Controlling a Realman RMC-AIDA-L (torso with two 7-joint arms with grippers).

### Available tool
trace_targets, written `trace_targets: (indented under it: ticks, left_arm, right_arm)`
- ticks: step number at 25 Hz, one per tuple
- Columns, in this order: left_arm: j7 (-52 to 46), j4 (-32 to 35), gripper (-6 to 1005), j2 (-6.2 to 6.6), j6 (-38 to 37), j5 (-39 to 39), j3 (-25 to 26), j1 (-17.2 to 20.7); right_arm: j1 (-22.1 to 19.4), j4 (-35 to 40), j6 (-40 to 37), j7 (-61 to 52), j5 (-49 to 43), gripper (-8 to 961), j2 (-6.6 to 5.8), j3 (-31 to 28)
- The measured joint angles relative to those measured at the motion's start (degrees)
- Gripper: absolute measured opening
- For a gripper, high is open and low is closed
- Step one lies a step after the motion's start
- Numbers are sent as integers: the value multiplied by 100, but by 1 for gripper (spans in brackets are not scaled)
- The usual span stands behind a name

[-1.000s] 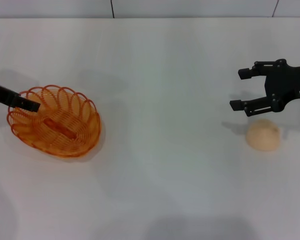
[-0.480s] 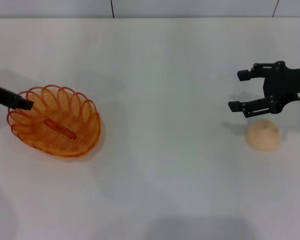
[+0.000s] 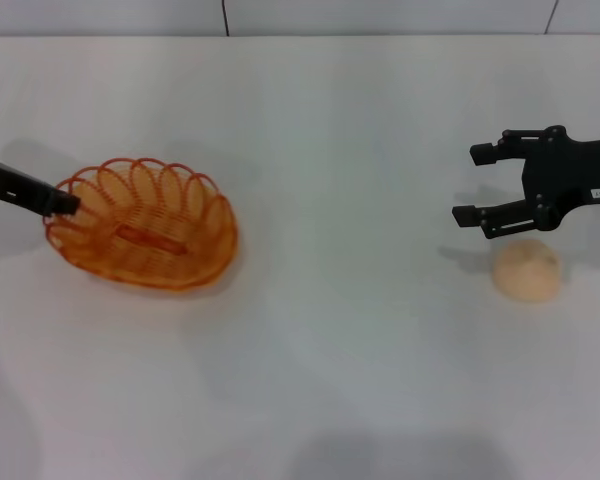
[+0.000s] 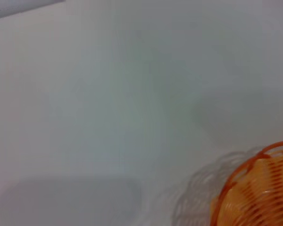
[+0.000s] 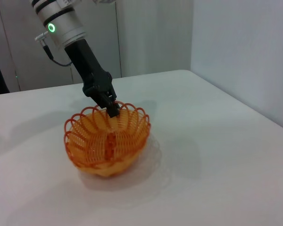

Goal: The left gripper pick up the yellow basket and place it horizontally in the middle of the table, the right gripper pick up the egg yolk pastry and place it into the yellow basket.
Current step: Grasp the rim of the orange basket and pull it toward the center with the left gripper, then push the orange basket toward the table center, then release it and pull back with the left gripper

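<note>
The yellow basket (image 3: 145, 236) is on the left part of the white table (image 3: 330, 350), lifted a little and tilted. My left gripper (image 3: 62, 203) is shut on its left rim; the right wrist view shows the gripper (image 5: 112, 109) pinching the far rim of the basket (image 5: 106, 141). The basket's edge shows in the left wrist view (image 4: 259, 193). The egg yolk pastry (image 3: 526, 269) lies on the table at the right. My right gripper (image 3: 478, 184) is open, just above and behind the pastry, not touching it.
The table's back edge meets a wall (image 3: 280, 15). Bare tabletop lies between the basket and the pastry and along the front.
The left gripper has carried the basket to the right and a little farther back, and the basket has turned more level. The right gripper has drifted slightly left.
</note>
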State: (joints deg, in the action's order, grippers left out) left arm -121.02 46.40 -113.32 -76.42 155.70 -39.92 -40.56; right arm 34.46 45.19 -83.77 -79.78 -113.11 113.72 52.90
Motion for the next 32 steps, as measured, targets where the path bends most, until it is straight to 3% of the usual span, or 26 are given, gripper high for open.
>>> trace_targets:
  ticks: [7, 17, 28, 32]
  left_arm:
    - [-210, 191, 97, -61, -685, -566, -10, 52]
    - [-1285, 924, 80, -414, -1472, -785, -6, 179]
    - [-2382, 1026, 73, -575, -1330, -1237, -30, 352]
    - [-2676, 794, 73, -599, -898, -1326, -440, 356]
  right_arm:
    - [-1, 13, -16, -10, 0, 800, -29, 0]
    - [-113, 265, -114, -54, 8, 793, -39, -5]
    - [-257, 588, -273, -31, 72, 786, 23, -9]
    - [-231, 590, -294, -1, 83, 784, 26, -3]
